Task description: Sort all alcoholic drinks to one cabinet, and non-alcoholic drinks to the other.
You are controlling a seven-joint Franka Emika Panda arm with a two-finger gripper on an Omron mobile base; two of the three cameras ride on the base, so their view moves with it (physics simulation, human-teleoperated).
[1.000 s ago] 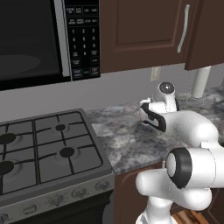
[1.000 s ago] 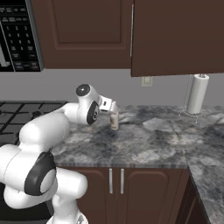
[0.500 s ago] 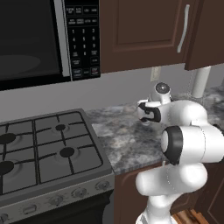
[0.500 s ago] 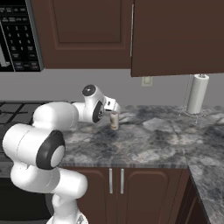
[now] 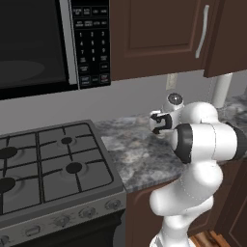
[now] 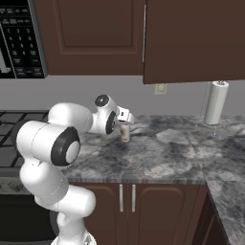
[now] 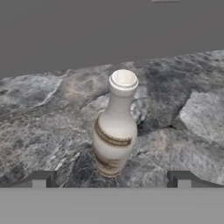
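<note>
One of the alcoholic drinks, a slim pale bottle (image 7: 114, 131) with a white cap, stands upright on the grey stone counter (image 6: 162, 158). My gripper (image 7: 111, 180) is open just short of it, fingertips (image 7: 39, 179) wide apart near its top and not touching it. From the right, the gripper (image 6: 127, 117) hangs just above the bottle (image 6: 125, 132). From the left, the gripper (image 5: 157, 123) shows just left of my elbow. A dark brown wall cabinet (image 6: 95, 33) with a silver bar handle (image 5: 202, 31) hangs above. The non-alcoholic drinks are out of view.
The cabinet door on the right (image 6: 191, 40) stands ajar toward me. A paper towel roll (image 6: 215, 103) stands at the back right of the counter. A gas stove (image 5: 48, 164) and a microwave (image 5: 43, 43) lie to the left. Low cabinets (image 6: 143, 201) are under the counter.
My elbow has swung upward while the hand edged slightly closer to the bottle. The gripper stayed open and the bottle has not moved.
</note>
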